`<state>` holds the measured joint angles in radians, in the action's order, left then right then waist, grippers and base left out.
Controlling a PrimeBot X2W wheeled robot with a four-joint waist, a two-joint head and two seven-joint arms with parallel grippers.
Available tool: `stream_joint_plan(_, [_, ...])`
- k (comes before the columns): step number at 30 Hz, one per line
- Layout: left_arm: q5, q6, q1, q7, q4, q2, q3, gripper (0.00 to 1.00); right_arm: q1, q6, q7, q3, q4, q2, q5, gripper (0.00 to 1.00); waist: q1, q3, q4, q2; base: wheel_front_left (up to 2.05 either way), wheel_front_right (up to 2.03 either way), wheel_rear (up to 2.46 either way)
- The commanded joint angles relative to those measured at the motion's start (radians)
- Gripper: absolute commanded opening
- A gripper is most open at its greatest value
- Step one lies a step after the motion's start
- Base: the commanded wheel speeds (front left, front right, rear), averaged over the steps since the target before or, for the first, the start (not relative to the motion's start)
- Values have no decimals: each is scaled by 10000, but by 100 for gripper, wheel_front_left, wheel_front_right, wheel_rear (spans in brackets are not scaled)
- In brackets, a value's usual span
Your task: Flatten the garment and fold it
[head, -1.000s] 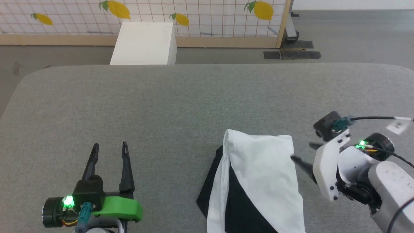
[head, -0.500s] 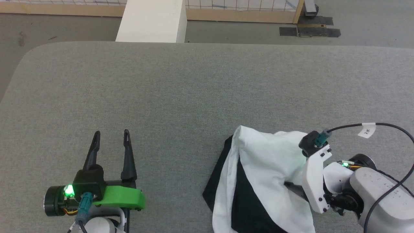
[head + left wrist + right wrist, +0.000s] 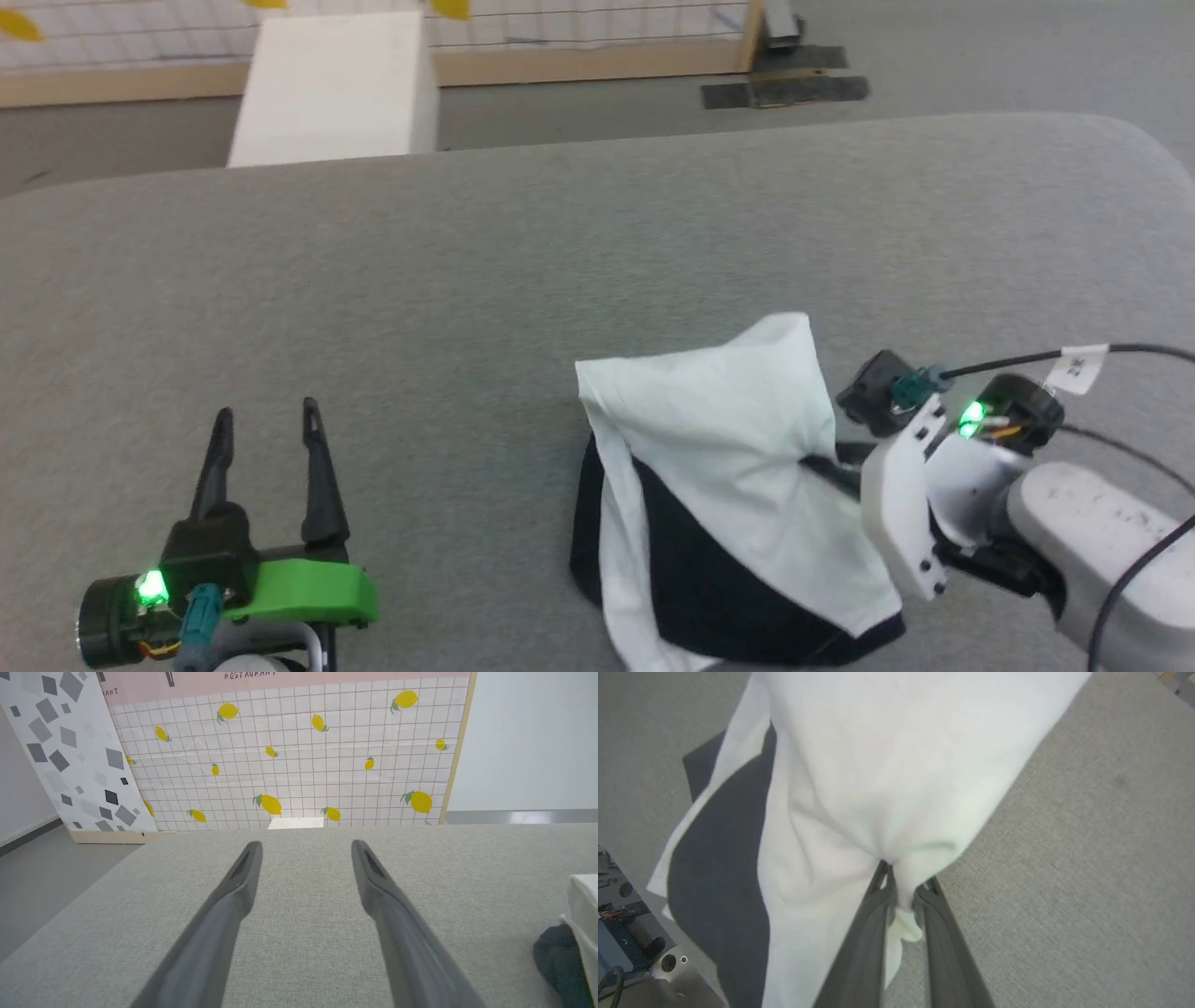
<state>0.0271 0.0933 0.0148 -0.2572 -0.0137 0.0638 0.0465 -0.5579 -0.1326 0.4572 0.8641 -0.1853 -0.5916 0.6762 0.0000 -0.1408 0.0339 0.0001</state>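
- Leaves broad bare grey table [image 3: 467,280] left of and beyond the garment [image 3: 709,439]; rounds off at the far right corner, a white box [image 3: 327,93] past the far edge.
- Reaches in low from the right with the right gripper [image 3: 822,467], fingers pointing left — pinches a fold of white cloth between narrow jaws.
- Sets the left gripper [image 3: 266,413] well apart at the near left — fingers spread wide, empty.
- Shows the garment bunched at the near right, white over black.
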Motion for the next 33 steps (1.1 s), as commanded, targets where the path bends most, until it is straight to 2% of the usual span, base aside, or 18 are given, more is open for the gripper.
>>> stream_joint_plan(1, [9, 26, 115, -45, -76, 1, 73, 100, -336, 19, 7, -7, 229, -243, -160, 0, 0, 6, 1368, -1, 0, 0, 0])
stream_joint_plan(4, [36, 133, 231, -45, -305, 45, 418, 100, -819, 19, 155, 53, 671, -494, -261, 0, 0, -346, 2409, -1, 0, 0, 0])
stream_joint_plan(6, [-25, 110, 157, -45, -403, 87, 463, 100, -1085, 19, 223, 18, 699, -727, -384, 0, 0, -595, 2827, -1, 0, 0, 0])
stream_joint_plan(12, [-234, 64, -309, -46, -824, 398, 526, 100, -1919, 19, 116, -177, 62, -1391, -1047, 0, 0, -1576, 3631, -1, 0, 0, 0])
stream_joint_plan(17, [-322, -25, -763, -46, -1184, 660, 449, 100, -2554, 19, -237, -459, -1035, -1896, -1804, 0, 0, -2375, 3556, -1, 0, 0, 0])
stream_joint_plan(18, [-353, -99, -1029, -46, -1413, 805, 354, 100, -2872, 19, -480, -889, -2014, -1856, -1931, 0, 0, -2810, 3351, -1, 0, 0, 0])
stream_joint_plan(20, [-365, -130, -1193, -46, -1564, 874, 286, 100, -3140, 19, -654, -1136, -2638, -1856, -2234, 0, 0, -3079, 3172, -1, 0, 0, 0])
stream_joint_plan(26, [-338, -104, -1534, -46, -1958, 930, 145, 100, -3851, 19, -1001, -2189, -4387, -1493, -2774, 0, 0, -3571, 2735, -1, 0, 0, 0])
stream_joint_plan(32, [-283, -26, -1666, -46, -2008, 853, 7, 100, -4029, 19, -930, -2990, -5649, -943, -3009, 0, 0, -3547, 2511, -1, 0, 0, 0])
stream_joint_plan(33, [-271, -4, -1657, -46, -1970, 827, -12, 100, -4025, 19, -950, -3115, -5822, -879, -3083, 24, 0, -3459, 2485, -1, 0, 0, 0])
